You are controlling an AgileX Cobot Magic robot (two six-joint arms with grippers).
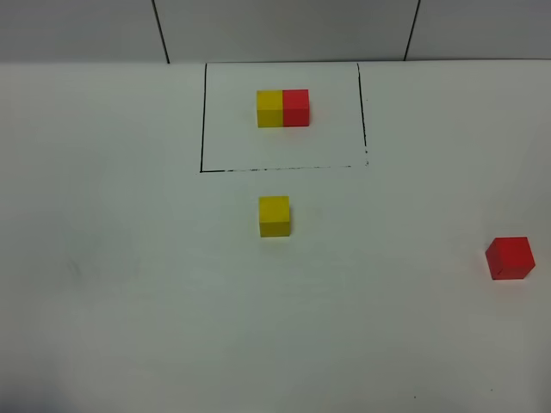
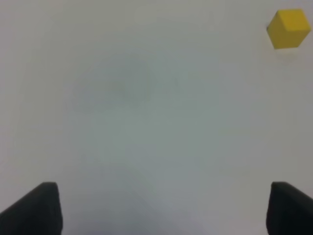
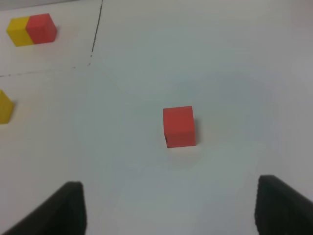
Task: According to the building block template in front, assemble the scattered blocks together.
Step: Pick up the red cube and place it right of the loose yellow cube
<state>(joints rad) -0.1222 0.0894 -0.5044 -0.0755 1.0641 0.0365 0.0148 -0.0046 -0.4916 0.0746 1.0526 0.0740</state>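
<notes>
One template pair (image 1: 282,107), yellow joined to red, inside one drawn black frame (image 1: 201,120). Two loose cubes: yellow cube (image 1: 275,215) near the frame's front line; red cube (image 1: 510,258) well apart, far right. Left gripper (image 2: 164,215) and right gripper (image 3: 171,210) both spread wide, holding nothing.

A: so where's everything sitting relative to the claws?

B: outer loose cube (image 3: 179,126) is straight ahead of the right claw (image 3: 166,210), not touching. Middle loose cube (image 2: 288,28) is ahead of the left claw (image 2: 161,210), off toward the right claw's side. Joined pair (image 1: 282,107) sits inside the drawn rectangle (image 1: 203,120) on the table (image 1: 103,258), beyond both claws, past the middle loose cube.
</notes>
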